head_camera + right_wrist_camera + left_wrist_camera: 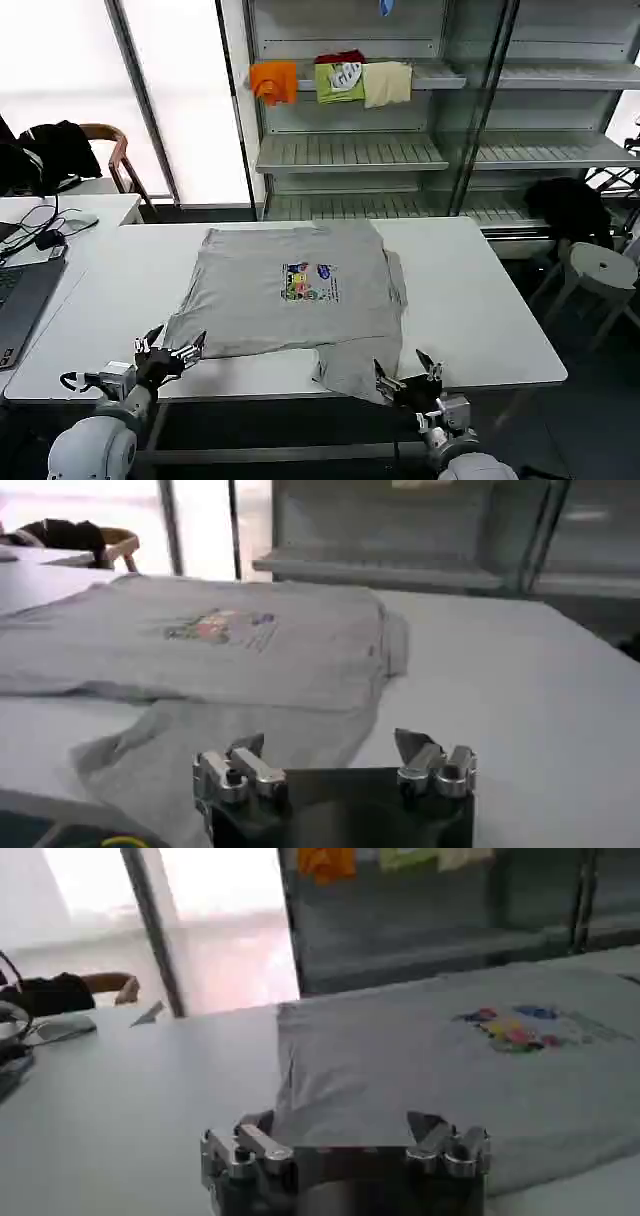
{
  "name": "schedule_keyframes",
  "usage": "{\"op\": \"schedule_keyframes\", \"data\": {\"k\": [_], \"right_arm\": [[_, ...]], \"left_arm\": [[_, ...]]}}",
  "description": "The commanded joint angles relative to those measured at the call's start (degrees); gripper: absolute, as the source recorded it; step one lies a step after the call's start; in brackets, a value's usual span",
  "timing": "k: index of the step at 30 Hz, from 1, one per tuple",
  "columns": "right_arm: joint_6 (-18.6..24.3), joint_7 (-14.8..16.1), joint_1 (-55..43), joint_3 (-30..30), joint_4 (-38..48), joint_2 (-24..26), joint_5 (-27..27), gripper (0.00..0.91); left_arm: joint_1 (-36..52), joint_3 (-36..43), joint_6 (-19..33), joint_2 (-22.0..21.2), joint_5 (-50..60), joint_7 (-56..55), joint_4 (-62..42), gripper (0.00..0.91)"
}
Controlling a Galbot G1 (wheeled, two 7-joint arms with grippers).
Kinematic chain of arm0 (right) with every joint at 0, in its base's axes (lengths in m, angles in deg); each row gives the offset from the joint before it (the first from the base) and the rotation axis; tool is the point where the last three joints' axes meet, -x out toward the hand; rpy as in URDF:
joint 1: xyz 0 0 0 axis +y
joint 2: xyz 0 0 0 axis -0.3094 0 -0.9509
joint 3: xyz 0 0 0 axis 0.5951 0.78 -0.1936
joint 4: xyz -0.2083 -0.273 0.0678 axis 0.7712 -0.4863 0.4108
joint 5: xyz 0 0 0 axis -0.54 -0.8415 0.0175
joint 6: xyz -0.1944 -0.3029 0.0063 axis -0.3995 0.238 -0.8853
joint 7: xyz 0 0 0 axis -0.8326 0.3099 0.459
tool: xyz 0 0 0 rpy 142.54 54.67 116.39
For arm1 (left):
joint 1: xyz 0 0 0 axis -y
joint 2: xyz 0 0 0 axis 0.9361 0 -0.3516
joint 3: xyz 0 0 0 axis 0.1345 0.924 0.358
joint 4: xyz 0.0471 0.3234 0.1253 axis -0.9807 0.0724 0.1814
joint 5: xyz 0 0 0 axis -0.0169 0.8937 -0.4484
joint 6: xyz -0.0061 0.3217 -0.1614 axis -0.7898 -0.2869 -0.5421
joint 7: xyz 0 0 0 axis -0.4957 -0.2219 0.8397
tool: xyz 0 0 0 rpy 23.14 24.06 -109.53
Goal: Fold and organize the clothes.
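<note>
Left to right along the white table (480, 300): a laptop (20, 300) and cables at the far left edge, then bare tabletop. Left gripper (170, 352) — fingers spread wide, holding nothing — sits at the near edge, just beside the shirt's near-left corner. Grey shirt (290, 295) lies flat across the middle of the table, chest print (308, 282) up, its neck end to the right, one flap spilling toward the near edge. Right gripper (408, 378) — likewise wide and empty — stands at that flap, at the table's front edge. Cloth looks light, soft and limp; it should drape and wrinkle rather than hold shape, so corners and hem edges seem the best purchase. Ample bare table to the shirt's right and left for sweeping a fold; shelving (350, 150) stands well behind.
</note>
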Motion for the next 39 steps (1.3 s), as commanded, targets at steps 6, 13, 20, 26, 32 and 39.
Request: {"op": "schedule_keyframes", "data": {"k": [6, 13, 20, 26, 32, 39], "right_arm": [[0.0, 0.5, 0.3, 0.5, 0.7, 0.0, -0.8, 0.312], [0.0, 0.8, 0.1, 0.5, 0.8, -0.2, -1.0, 0.262], [0.0, 1.1, -0.1, 0.5, 1.3, -0.2, -1.3, 0.000], [0.7, 0.9, -0.2, 0.5, 1.3, -0.5, -0.6, 0.000], [3.8, -0.7, -0.7, 0.4, -0.4, -1.2, 4.3, 0.000], [7.8, -2.9, -7.9, -0.4, -0.7, -2.2, 4.9, 0.000]], "left_arm": [[-2.5, -0.6, -0.2, 0.3, -3.3, -1.6, -1.2, 0.564], [-3.1, -1.3, -0.2, 0.3, -4.1, -1.6, -1.8, 0.141], [-4.0, -1.4, -0.2, 0.3, -4.2, -1.4, -1.9, 0.020], [-3.9, -1.3, 0.4, 0.0, -4.8, -1.2, -1.6, 0.010], [-2.7, -1.2, 2.3, -0.5, -7.6, -1.6, -0.8, 0.000], [3.2, -0.7, 3.1, -1.9, -10.6, -2.1, -0.5, 0.000]]}}
